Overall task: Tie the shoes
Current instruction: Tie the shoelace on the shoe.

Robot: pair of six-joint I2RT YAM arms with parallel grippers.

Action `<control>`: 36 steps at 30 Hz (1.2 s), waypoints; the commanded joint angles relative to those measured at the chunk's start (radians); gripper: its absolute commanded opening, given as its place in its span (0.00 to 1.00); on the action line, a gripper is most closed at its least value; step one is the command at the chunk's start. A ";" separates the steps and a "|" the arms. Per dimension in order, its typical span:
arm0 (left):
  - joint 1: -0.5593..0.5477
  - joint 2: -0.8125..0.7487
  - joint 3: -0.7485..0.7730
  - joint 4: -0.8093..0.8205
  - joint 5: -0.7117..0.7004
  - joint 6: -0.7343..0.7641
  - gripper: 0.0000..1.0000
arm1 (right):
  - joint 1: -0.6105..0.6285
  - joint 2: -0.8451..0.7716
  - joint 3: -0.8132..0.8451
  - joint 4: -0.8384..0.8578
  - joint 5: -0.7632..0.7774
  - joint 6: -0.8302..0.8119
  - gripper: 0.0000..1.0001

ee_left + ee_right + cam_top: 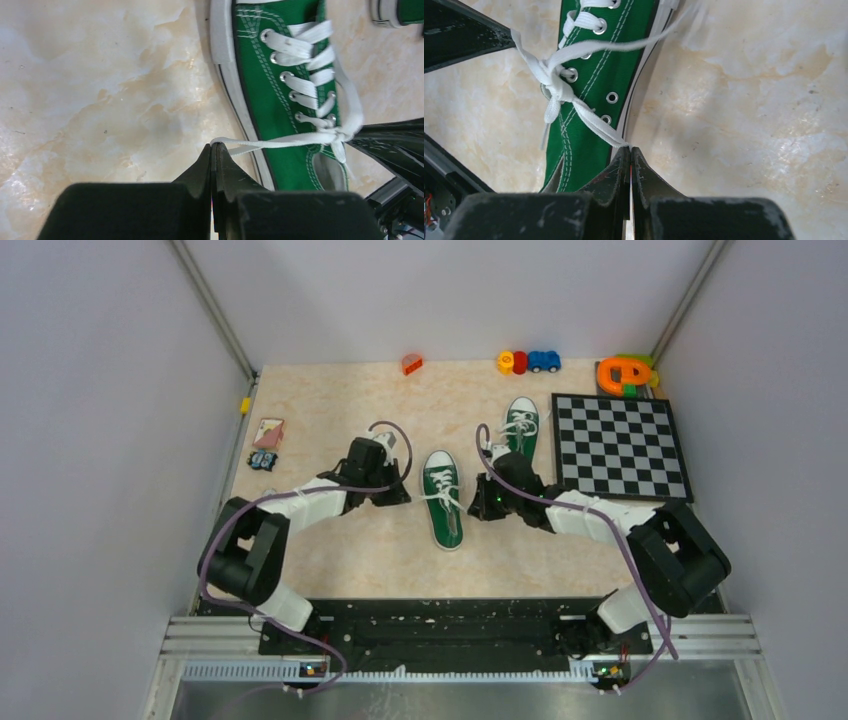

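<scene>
While the left gripper [214, 150] sits left of the near shoe [443, 510], jaws closed on the left lace end [280, 142] — knot [342, 135] between the arms — the right gripper [630, 152], on the shoe's right, is clamped tight on the right lace end [596, 125]; far shoe [521, 426] lies beyond.

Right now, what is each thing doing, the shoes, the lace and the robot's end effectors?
left end effector: shut, pinching one strand of the lace.
right end effector: shut, pinching the other strand.
lace: crossed in a knot over the tongue, drawn out to both sides.
near shoe: standing on its sole, between the arms.
far shoe: standing on its sole, untouched; tied or not, cannot tell.
</scene>
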 commanded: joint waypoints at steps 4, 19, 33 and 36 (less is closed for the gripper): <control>0.024 0.115 0.028 0.044 0.012 -0.043 0.00 | -0.017 0.025 -0.008 -0.035 0.085 0.010 0.00; 0.025 0.100 0.054 0.103 0.061 -0.006 0.04 | -0.083 0.051 0.020 0.003 -0.028 -0.028 0.00; -0.002 -0.031 0.060 0.104 0.072 0.034 0.06 | -0.085 -0.008 0.161 -0.084 0.011 -0.068 0.29; -0.007 -0.023 0.062 0.105 0.076 0.036 0.06 | -0.085 -0.058 0.133 -0.070 0.001 -0.080 0.36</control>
